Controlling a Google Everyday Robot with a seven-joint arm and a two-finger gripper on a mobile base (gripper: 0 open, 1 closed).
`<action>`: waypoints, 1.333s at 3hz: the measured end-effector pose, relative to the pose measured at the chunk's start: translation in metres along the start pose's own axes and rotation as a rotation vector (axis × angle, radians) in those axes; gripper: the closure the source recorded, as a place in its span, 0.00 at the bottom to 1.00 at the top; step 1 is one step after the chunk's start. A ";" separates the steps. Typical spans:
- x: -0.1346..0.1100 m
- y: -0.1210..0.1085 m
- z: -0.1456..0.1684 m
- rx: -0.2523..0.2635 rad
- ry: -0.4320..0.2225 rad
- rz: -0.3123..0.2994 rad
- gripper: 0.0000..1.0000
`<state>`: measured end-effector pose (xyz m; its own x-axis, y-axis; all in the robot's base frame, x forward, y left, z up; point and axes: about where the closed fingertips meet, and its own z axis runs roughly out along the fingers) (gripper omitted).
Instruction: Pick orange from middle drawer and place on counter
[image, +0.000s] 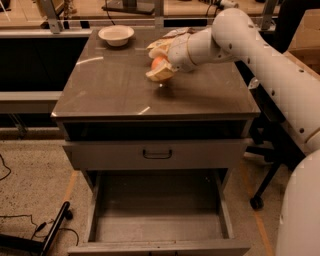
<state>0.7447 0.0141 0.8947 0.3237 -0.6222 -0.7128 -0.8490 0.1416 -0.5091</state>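
Observation:
The orange (157, 62) sits between the tan fingers of my gripper (160, 64), which is shut on it just above the counter (115, 85), right of the counter's middle. The white arm reaches in from the right. The middle drawer (157, 207) is pulled out below the cabinet front, and its grey floor is bare.
A white bowl (116, 35) stands at the counter's back left. A tan bag-like shape (175, 34) lies behind the gripper. A closed grey drawer front with a dark handle (157, 154) sits above the open drawer. A chair base (257, 200) is on the right, and a black bar (52, 232) lies on the floor at left.

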 end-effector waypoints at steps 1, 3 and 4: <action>0.023 0.021 0.011 -0.005 0.014 0.036 1.00; 0.018 0.018 0.008 -0.006 0.015 0.038 0.58; 0.018 0.019 0.011 -0.010 0.013 0.038 0.36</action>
<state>0.7385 0.0140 0.8672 0.2862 -0.6264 -0.7250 -0.8647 0.1570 -0.4770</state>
